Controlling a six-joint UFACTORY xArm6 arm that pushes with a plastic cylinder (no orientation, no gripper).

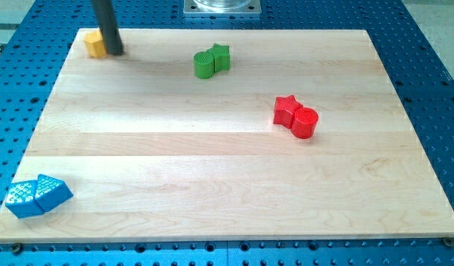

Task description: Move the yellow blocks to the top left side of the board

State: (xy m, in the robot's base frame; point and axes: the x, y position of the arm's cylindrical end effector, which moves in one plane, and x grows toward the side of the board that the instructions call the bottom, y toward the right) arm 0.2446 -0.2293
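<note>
A yellow block (94, 45) sits at the top left corner of the wooden board (227, 177), partly hidden behind the rod; it is a hexagonal prism. My tip (114, 53) rests on the board right against the yellow block's right side. Only one yellow block shows.
A green cylinder (205, 64) and a green star (221, 56) touch each other at top centre. A red star (286, 109) and a red cylinder (305, 123) touch at centre right. Two blue blocks (38, 196) sit together at the bottom left corner. A metal mount (222, 7) stands beyond the top edge.
</note>
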